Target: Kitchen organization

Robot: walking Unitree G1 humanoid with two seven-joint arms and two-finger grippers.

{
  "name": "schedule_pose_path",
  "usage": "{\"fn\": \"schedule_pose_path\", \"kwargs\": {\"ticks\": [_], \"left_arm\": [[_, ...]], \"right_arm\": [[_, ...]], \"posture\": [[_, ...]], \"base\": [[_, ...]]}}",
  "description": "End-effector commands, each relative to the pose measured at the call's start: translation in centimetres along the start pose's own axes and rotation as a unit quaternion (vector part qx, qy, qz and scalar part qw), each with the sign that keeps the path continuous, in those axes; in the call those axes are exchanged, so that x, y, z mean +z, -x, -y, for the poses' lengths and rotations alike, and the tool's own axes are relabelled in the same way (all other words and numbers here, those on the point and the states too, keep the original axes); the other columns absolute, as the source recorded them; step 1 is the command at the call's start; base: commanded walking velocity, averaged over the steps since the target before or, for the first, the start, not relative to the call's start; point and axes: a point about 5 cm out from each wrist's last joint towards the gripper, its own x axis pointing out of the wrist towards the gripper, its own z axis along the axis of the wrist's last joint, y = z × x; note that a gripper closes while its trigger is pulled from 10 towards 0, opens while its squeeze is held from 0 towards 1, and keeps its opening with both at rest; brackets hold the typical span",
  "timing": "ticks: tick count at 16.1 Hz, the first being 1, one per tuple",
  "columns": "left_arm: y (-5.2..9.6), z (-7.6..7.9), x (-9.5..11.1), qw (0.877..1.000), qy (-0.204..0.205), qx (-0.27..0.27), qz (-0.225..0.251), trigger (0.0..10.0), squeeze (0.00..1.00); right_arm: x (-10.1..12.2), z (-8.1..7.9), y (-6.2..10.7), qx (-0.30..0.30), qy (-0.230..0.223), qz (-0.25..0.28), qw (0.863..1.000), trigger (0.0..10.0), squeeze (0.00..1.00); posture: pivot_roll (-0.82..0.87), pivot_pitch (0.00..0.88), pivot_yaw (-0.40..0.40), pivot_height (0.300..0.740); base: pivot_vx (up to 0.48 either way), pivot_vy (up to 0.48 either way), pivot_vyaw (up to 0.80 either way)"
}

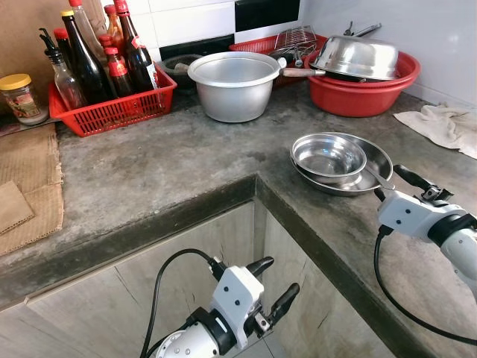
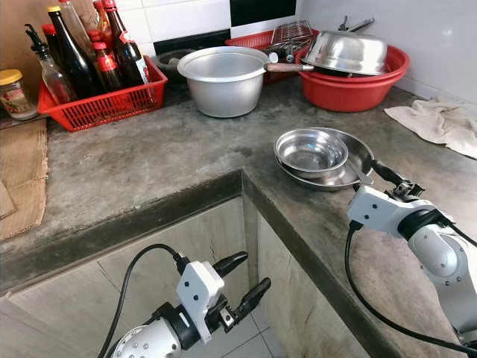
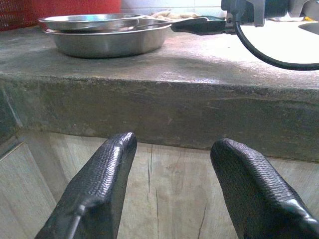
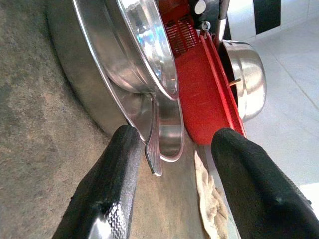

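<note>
The small round stainless-steel bowl (image 1: 329, 157) sits nested inside a wider shallow stainless-steel pan (image 1: 376, 165), both on the grey concrete tabletop (image 1: 149, 164) directly ahead of the right claw (image 1: 397, 185). That claw is spread wide with nothing in it, its black fingers (image 4: 107, 184) either side of the flat handle that juts out over the pan's near rim, one finger just beside the rolled edge. The steel looks thin, stiff and light, but polished and likely slippery; the small bowl's flat handle seems a sensible hold, and the two pieces may slide on each other if lifted together. Beyond the claw, past the nested pair, a red plastic basin (image 1: 361, 93) holds an upturned steel bowl (image 1: 356, 56), and a crumpled pale cloth (image 1: 440, 123) lies off to the claw's right. Farther left stand a large aluminium pot (image 1: 234, 84) and a red basket of dark sauce bottles (image 1: 112, 101). The left claw (image 1: 272, 291) hangs parted and empty below the tabletop's edge, before the pale wooden cabinet front (image 3: 164, 184).
</note>
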Motion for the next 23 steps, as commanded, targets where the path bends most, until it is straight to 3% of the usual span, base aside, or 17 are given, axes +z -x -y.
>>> {"fn": "schedule_pose_path", "kwargs": {"ticks": [1, 2, 3, 4, 5, 16, 17, 18, 20, 21, 22, 23], "left_arm": [[0.1, 0.1, -0.1, 1.000, -0.007, 0.000, -0.001, 10.0, 0.00], [0.0, 0.1, -0.1, 1.000, -0.007, 0.000, -0.001, 10.0, 0.00], [0.0, 0.1, -0.1, 1.000, -0.007, 0.000, -0.001, 10.0, 0.00], [0.0, 0.1, -0.1, 1.000, -0.007, 0.000, -0.001, 10.0, 0.00], [0.0, 0.1, -0.1, 1.000, -0.007, 0.000, -0.001, 10.0, 0.00], [-0.1, 0.1, 0.0, 1.000, -0.010, 0.002, -0.001, 10.0, 0.00], [-0.1, 0.1, 0.0, 1.000, -0.010, 0.003, -0.001, 10.0, 0.00], [-0.1, 0.1, 0.0, 1.000, -0.011, 0.003, -0.001, 10.0, 0.00], [-0.2, 0.1, 0.0, 1.000, -0.011, 0.003, -0.001, 10.0, 0.00], [-0.2, 0.1, 0.1, 1.000, -0.012, 0.003, 0.000, 10.0, 0.00], [-0.1, 0.1, 0.0, 1.000, -0.013, 0.004, 0.000, 10.0, 0.00], [-0.2, 0.1, 0.0, 1.000, -0.013, 0.004, -0.001, 10.0, 0.00]], "right_arm": [[0.2, 0.4, -0.1, -0.003, 0.011, 0.006, 1.000, 10.0, 0.00], [0.1, 0.3, -0.1, 0.000, 0.012, 0.006, 1.000, 10.0, 0.00], [0.0, 0.2, -0.1, 0.006, 0.012, 0.004, 1.000, 0.0, 0.00], [0.0, 0.0, -0.1, 0.008, 0.022, 0.001, 1.000, 5.8, 0.00], [-0.1, -0.1, -0.1, 0.011, 0.028, 0.001, 1.000, 10.0, 0.00], [-0.4, 0.4, -1.2, 0.011, 0.075, -0.019, 0.997, 10.0, 0.00], [-0.5, 0.3, -1.2, 0.015, 0.081, -0.021, 0.996, 9.5, 0.00], [-0.6, 0.3, -1.1, 0.018, 0.084, -0.025, 0.996, 10.0, 0.00], [-0.7, 0.2, -1.0, 0.016, 0.086, -0.026, 0.996, 10.0, 0.00], [-0.7, 0.3, -1.0, 0.016, 0.088, -0.026, 0.996, 1.7, 0.00], [-0.7, 0.3, -0.9, 0.016, 0.089, -0.025, 0.996, 0.0, 0.00], [-0.7, 0.3, -0.9, 0.014, 0.089, -0.025, 0.996, 0.0, 0.00]], "posture": [[0.07, 0.094, 0.000, 0.740], [0.07, 0.095, 0.000, 0.740], [0.07, 0.097, -0.004, 0.740], [0.07, 0.099, -0.002, 0.740], [0.07, 0.103, -0.006, 0.740], [0.08, 0.110, -0.009, 0.740], [0.07, 0.110, -0.010, 0.740], [0.07, 0.110, -0.005, 0.740], [0.07, 0.111, -0.008, 0.740], [0.07, 0.111, -0.008, 0.740], [0.07, 0.112, -0.006, 0.740], [0.07, 0.112, -0.008, 0.740]], "base": [[0.000, 0.000, 0.00], [0.000, 0.000, 0.00], [0.000, 0.000, 0.00], [0.000, 0.000, 0.00], [0.000, 0.000, 0.00], [0.000, 0.000, 0.00], [0.000, 0.000, 0.00], [0.000, 0.000, 0.00], [0.000, 0.000, 0.00], [0.000, 0.000, 0.00], [0.000, 0.000, 0.00], [0.000, 0.000, 0.00]]}}
